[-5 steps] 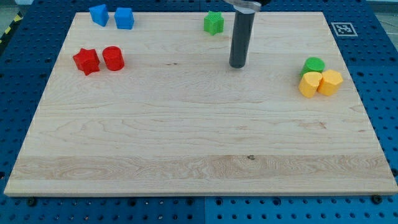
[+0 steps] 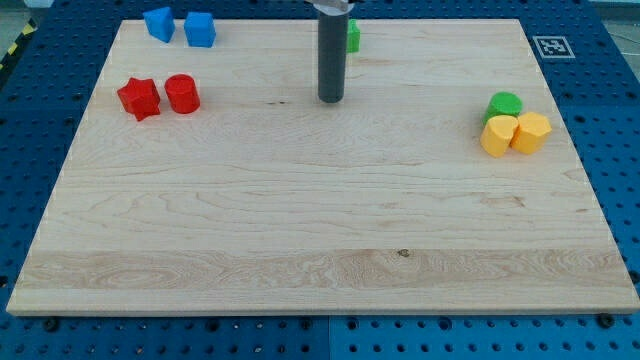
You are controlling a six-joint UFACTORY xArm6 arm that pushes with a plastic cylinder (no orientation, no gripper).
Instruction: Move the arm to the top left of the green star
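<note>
The green star [image 2: 352,36] lies near the view's top edge of the wooden board [image 2: 300,220], mostly hidden behind my dark rod; only its right part shows. My tip [image 2: 331,99] rests on the board below and slightly left of the star, a short way apart from it.
Two blue blocks [image 2: 159,22] [image 2: 200,29] sit at the top left. A red star [image 2: 139,98] and a red cylinder [image 2: 182,93] lie at the left. A green cylinder [image 2: 505,104] and two yellow blocks [image 2: 497,136] [image 2: 531,131] cluster at the right.
My tip has slid to the view's left, from below right of the green star to below left of it. The rod now covers most of the star. No block moved.
</note>
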